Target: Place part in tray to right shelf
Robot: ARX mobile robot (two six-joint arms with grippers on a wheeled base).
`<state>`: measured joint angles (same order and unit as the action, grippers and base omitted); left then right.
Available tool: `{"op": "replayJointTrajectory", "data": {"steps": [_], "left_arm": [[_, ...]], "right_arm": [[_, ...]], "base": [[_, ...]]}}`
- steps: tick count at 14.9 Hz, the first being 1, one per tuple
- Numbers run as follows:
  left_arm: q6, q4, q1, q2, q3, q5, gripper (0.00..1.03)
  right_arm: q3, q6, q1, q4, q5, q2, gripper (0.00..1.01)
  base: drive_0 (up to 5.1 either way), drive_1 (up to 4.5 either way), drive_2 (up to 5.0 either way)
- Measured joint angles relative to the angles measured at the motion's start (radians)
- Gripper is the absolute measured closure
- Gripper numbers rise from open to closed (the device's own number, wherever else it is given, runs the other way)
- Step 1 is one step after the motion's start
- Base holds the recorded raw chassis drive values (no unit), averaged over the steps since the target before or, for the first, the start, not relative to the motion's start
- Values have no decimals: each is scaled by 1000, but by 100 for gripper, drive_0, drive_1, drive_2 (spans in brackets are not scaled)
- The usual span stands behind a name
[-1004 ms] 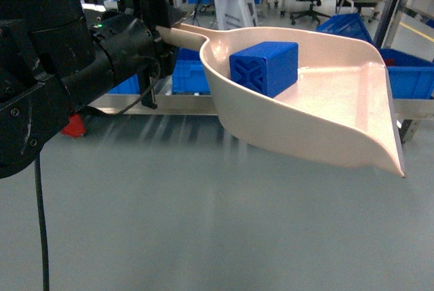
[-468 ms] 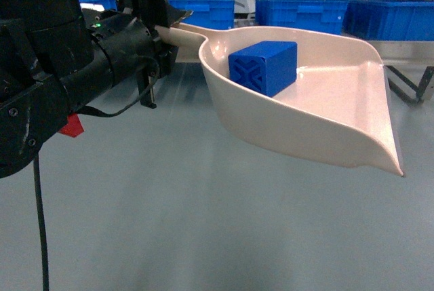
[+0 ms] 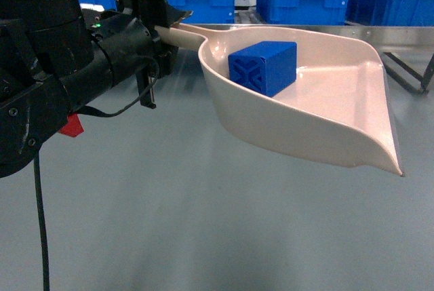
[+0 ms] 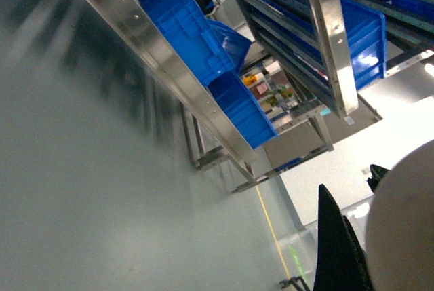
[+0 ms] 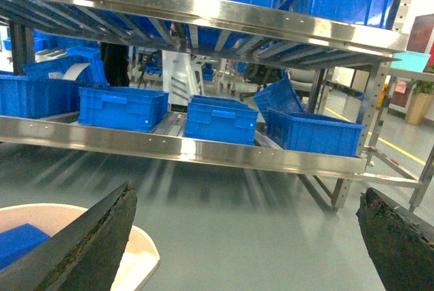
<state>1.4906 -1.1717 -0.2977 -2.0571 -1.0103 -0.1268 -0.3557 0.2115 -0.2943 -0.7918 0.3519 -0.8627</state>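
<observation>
The left claw [image 3: 159, 30] is clamping the tray [image 3: 325, 111] by its handle; the part [image 3: 263, 67] is resting at the tray's 10 o'clock. The right claw [image 5: 244, 250] is gaping wide.

The tray [image 3: 325, 108] is looking like glossy beige plastic, the part [image 3: 263, 67] matt blue plastic, the right shelf [image 5: 203, 148] brushed shiny metal.

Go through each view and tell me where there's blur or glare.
Head view: part and tray sharp, small glare spot beside the part. Left wrist-mounted view: floor and shelf rail streaked with motion blur. Right wrist-mounted view: floor reflections smeared, glare on the shelf's front rail, near jaws dark and soft.
</observation>
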Motion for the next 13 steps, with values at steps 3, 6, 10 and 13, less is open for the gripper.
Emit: {"op": "replayJointTrajectory", "data": {"steps": [3,6,10,13], "left_arm": [[-1,-3,0,-1,1,0,91],[1,-3,1,-1,1,1,91],[1,-3,0,-1,1,0,91],[0,-3,-2,-1,1,-3,91]], "right_arm": [[0,0,0,-3,0,0,3],[0,0,-1,-3,-1,0,3],[0,0,0,-7,0,1,3],[0,0,0,-5,1,0,3]], "base": [[0,0,0],[299,84,-413],[299,84,-413],[299,84,-413]]}}
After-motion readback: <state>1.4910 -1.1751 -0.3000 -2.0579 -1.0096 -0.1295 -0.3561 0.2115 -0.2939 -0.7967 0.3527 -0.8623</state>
